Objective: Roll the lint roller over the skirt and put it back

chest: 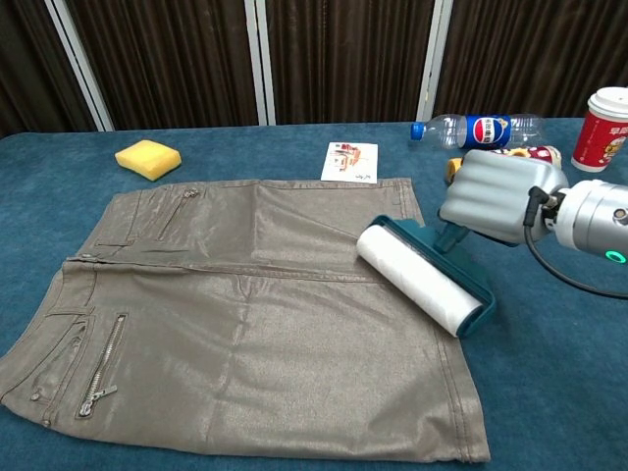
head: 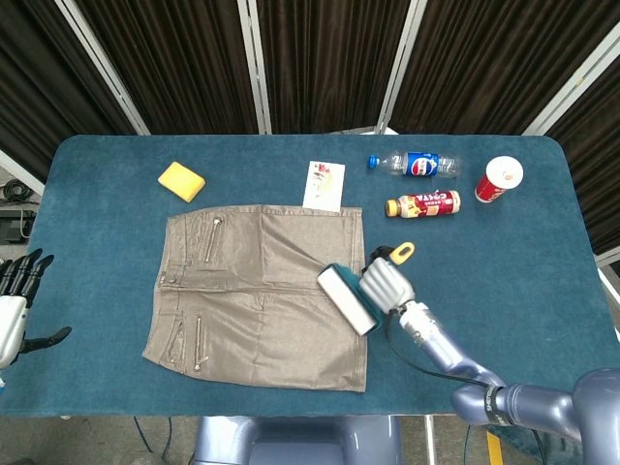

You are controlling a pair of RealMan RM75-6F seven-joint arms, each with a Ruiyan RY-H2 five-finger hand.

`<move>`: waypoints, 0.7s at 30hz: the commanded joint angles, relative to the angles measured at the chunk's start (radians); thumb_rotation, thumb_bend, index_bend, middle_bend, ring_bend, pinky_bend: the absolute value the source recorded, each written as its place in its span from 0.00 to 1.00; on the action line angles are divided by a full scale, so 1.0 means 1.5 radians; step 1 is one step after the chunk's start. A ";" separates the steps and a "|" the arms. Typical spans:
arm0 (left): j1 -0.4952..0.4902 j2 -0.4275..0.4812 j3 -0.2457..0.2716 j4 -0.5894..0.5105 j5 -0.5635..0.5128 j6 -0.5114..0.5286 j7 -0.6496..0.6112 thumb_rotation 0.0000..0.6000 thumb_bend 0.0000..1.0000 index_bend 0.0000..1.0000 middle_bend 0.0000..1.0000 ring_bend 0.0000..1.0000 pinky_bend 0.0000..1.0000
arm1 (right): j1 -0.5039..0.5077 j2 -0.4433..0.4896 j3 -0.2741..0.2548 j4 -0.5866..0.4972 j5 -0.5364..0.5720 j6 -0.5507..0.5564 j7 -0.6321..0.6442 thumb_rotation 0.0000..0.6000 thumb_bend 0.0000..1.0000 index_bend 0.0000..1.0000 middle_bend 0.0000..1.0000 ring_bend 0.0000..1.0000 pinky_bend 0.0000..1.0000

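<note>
The right hand (chest: 500, 206) grips the lint roller (chest: 422, 277) by its handle at centre right of the frame, the white roll lying on the right edge of the tan skirt (chest: 245, 324). At far left, the left hand (head: 15, 300) hangs empty beside the blue worktop (head: 87, 242), fingers spread.

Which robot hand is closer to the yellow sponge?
Left, though only by a little. The left hand hangs off the table's edge, below-left of the yellow sponge. The right hand holds the lint roller at the skirt's far right side.
</note>
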 commanded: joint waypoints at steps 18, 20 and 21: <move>-0.001 0.000 0.001 0.002 -0.001 -0.001 -0.001 1.00 0.00 0.00 0.00 0.00 0.00 | 0.031 -0.039 -0.029 -0.168 -0.018 -0.016 -0.088 1.00 0.92 0.49 0.50 0.40 0.43; -0.001 0.001 0.000 0.002 -0.003 -0.002 -0.003 1.00 0.00 0.00 0.00 0.00 0.00 | 0.038 -0.056 -0.026 -0.183 -0.006 -0.017 -0.113 1.00 0.92 0.49 0.50 0.40 0.43; -0.001 0.001 -0.001 0.003 -0.004 -0.002 -0.004 1.00 0.00 0.00 0.00 0.00 0.00 | 0.042 -0.063 -0.025 -0.188 0.000 -0.016 -0.126 1.00 0.92 0.49 0.50 0.40 0.43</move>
